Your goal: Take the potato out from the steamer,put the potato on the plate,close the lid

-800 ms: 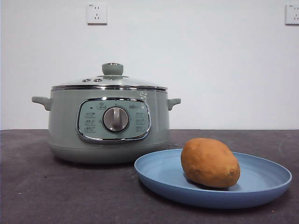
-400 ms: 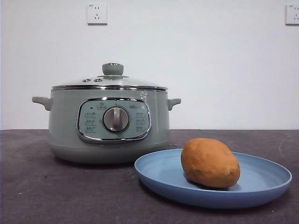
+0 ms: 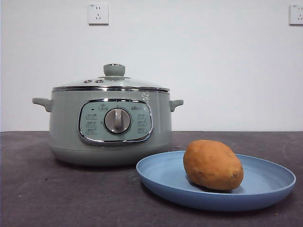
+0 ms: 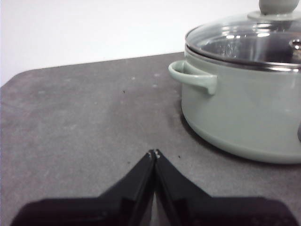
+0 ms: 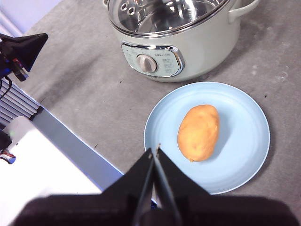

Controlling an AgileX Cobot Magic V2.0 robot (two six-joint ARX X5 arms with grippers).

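Left gripper [image 4: 154,152] is clenched on nothing, low over the dark grey table [image 4: 80,122] beside the steamer [image 3: 111,125]. Right gripper [image 5: 154,151] is also clenched and empty, above the plate [image 3: 265,187]. The potato [image 3: 213,164] lies on the plate; the lid [image 3: 111,81] sits on the steamer. White wall [image 3: 213,61] behind.

Dark grey mottled table [image 3: 71,198], rounded corner in the left wrist view, plain white wall [image 3: 213,71] behind its far edge, white socket [image 3: 98,13] high on the wall, second socket [image 3: 296,14] at the wall's upper right corner
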